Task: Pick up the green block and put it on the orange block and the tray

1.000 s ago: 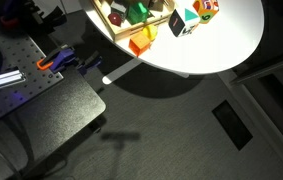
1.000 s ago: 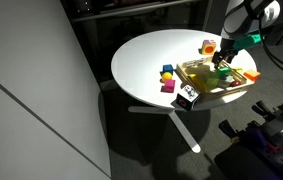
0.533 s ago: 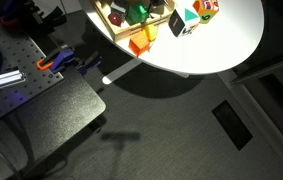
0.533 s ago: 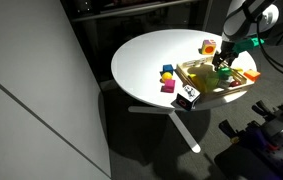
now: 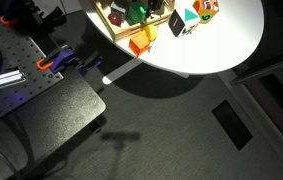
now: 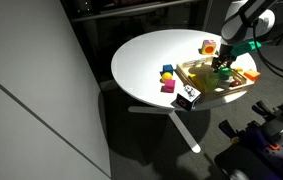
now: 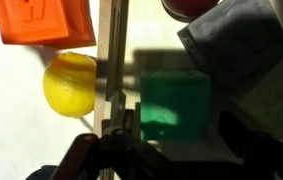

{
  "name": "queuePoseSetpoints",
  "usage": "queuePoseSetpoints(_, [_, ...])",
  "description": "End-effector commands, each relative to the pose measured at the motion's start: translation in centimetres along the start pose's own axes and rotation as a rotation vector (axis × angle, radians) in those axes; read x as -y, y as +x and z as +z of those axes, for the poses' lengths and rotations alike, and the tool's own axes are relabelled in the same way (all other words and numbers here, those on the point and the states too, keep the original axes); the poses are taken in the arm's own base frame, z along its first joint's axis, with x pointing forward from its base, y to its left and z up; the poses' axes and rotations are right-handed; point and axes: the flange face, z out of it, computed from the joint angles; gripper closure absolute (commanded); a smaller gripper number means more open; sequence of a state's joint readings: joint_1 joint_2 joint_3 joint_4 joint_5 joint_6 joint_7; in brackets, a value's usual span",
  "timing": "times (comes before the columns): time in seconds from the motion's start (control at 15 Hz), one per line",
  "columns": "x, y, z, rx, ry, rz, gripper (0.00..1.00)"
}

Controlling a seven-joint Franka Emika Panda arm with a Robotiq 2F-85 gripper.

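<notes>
The green block (image 7: 176,105) lies inside the tan wooden tray (image 6: 203,84), close to its rim (image 7: 111,60). It also shows in both exterior views (image 5: 138,13) (image 6: 221,73). My gripper (image 7: 171,148) (image 6: 224,62) hangs straight over it, open, with one finger on each side of the block and a small gap on both sides. The orange block (image 5: 141,42) (image 6: 249,76) stands on the table just outside the tray. An orange face with a carved mark (image 7: 41,20) shows beyond the rim; I cannot tell whether it is that same block.
A yellow round piece (image 7: 69,83) lies next to the rim. A dark block (image 7: 231,40) sits in the tray beside the green block. A teal-topped block (image 5: 186,20) (image 6: 186,97), a reddish multicoloured block (image 5: 206,8) and a magenta block (image 6: 167,87) stand on the round white table (image 6: 146,60).
My gripper has come down a little toward the tray. The blocks have not moved.
</notes>
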State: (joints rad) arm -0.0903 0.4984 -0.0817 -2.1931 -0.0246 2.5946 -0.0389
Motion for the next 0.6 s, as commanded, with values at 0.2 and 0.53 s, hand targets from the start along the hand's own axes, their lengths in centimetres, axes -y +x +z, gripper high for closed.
queuePoseSetpoints(0.2, [-0.1, 0.9, -0.2, 0.003, 0.015, 0.016, 0.67])
queuePoseSetpoints(0.53, [-0.4, 0.8, -1.6, 0.011, 0.012, 0.017, 0.68])
